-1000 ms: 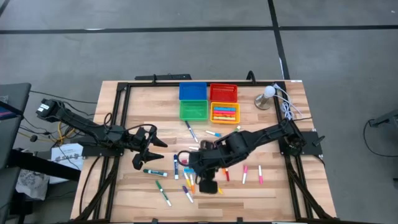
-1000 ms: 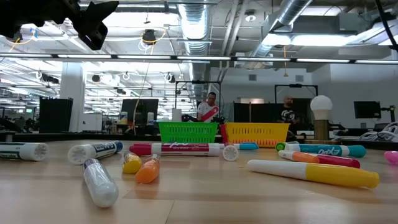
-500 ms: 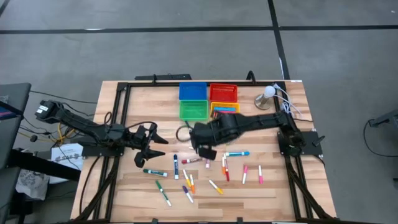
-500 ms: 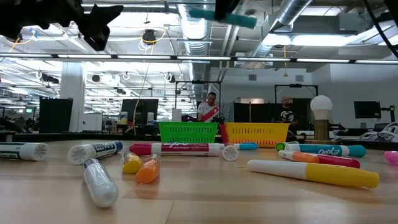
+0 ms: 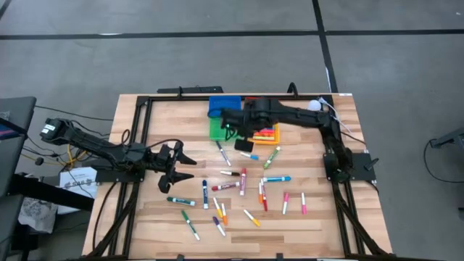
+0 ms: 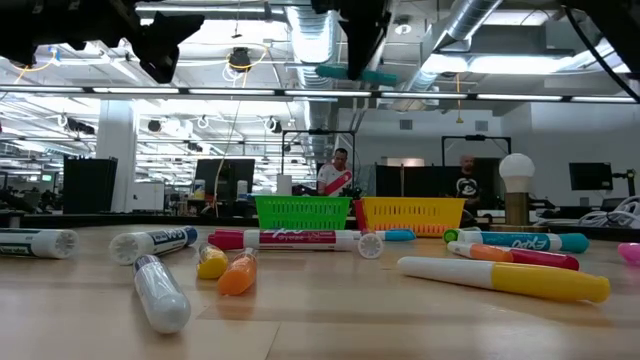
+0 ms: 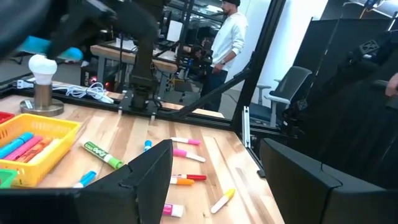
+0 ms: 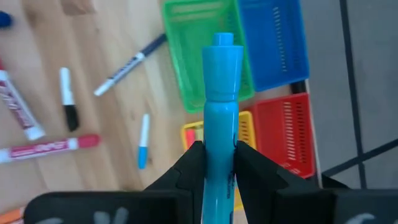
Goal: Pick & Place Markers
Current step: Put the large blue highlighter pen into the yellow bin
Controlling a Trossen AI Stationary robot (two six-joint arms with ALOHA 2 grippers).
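Right gripper (image 8: 214, 155) clamps a teal marker (image 8: 219, 93), its long axis running level across the fingers; the green bin (image 8: 202, 50) lies directly beyond the marker's tip. Left gripper (image 5: 174, 165) waits wide open, well apart from the bins.

A light-blue marker (image 8: 221, 106) stands at the centre of the right wrist view between the black fingers (image 8: 188, 163) of the right claw (image 8: 216, 163). Behind it lie a green bin (image 8: 202, 43), a blue bin (image 8: 273, 37), a red bin (image 8: 289, 127) and a yellow bin (image 8: 245, 134), all with a ribbed mesh pattern. In the high view the tabletop (image 5: 319, 217) is pale wood in lengthwise planks, edged by a black frame (image 5: 145, 109), on a grey floor (image 5: 109, 58). Scattered markers (image 5: 239, 190) at lower centre show white barrels with red, pink, orange, yellow, green, blue and black caps. The left claw (image 5: 181, 165) at middle left is black. A white bulb (image 5: 313, 106) sits at upper right.
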